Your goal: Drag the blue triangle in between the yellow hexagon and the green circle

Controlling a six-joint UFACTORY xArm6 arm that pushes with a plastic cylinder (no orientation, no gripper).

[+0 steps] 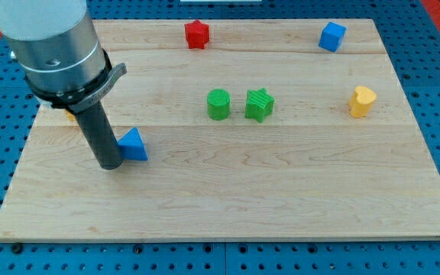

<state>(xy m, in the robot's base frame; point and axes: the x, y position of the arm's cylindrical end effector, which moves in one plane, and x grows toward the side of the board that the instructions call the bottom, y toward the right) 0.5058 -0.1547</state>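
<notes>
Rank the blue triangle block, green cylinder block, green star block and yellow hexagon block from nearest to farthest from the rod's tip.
From my tip:
1. Blue triangle block, right beside it on the view's right.
2. Yellow hexagon block, on the left, partly hidden behind me.
3. Green cylinder block, mid-board.
4. Green star block, just right of the cylinder.

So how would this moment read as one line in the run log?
tip: touching blue triangle, on its left | target: between yellow hexagon and green circle | green star outside that gap | triangle not there yet
</notes>
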